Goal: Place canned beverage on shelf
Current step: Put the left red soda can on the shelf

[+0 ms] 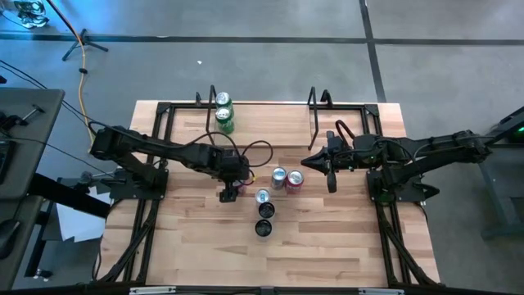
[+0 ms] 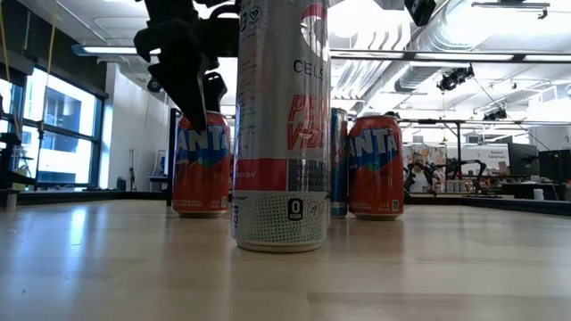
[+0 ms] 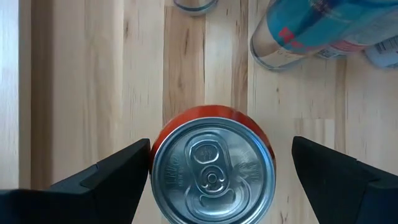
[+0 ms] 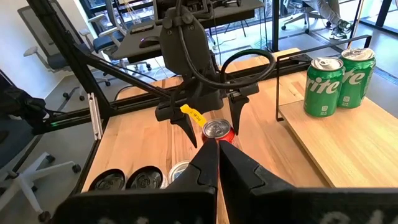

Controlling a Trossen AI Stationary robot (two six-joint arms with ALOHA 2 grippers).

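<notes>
An orange Fanta can stands upright on the tabletop, seen from above in the left wrist view. My left gripper is open and points down over it, one finger on either side of the can's top; its right-hand finger stands well off the can and its left-hand one close by. The shelf lies along the table's far side and bears two green Sprite cans on its board. My right gripper waits shut and empty above the table, right of the can group.
Other upright cans crowd close by: a silver-topped one, a second Fanta, a blue one and two black ones. A tall Celsius can fills the low view. Black wire uprights stand on the shelf.
</notes>
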